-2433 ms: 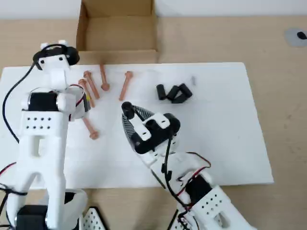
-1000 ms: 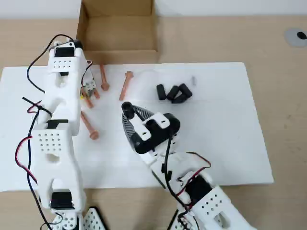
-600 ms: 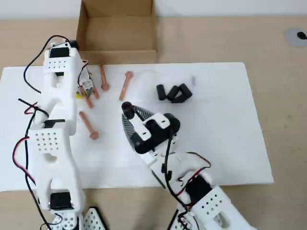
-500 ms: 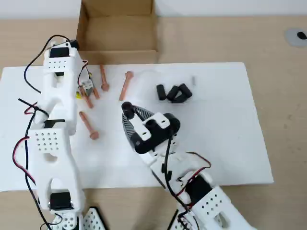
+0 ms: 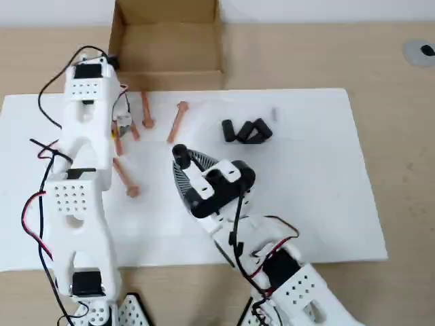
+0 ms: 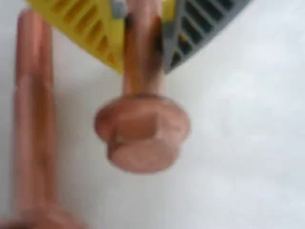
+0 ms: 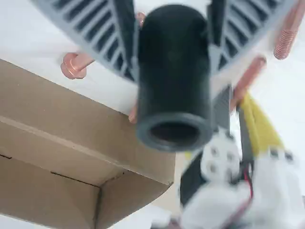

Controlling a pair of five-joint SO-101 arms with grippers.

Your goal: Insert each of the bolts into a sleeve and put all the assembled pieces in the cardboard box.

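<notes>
The left gripper [image 6: 143,40] is closed on a copper-coloured bolt [image 6: 142,126], clamped by its shank between a yellow jaw and a grey jaw. The shank's upper part is visible between the jaws. The bolt's long axis runs out from the fingertips, with the hexagonal head pointing away from the gripper, low over the white sheet [image 5: 306,183]. A second bolt [image 6: 32,114] lies just beside it, roughly parallel and cut off at the picture's edge. From above, the left arm covers this grip at the sheet's far left.

The right gripper [image 5: 181,159], mid-sheet, is closed on a black sleeve [image 7: 174,78] whose open bore faces the wrist camera. Loose bolts [image 5: 178,121] lie near the cardboard box [image 5: 166,80], far of the sheet. Spare sleeves [image 5: 246,131] are clustered to the right; they overlap, so their count is unclear.
</notes>
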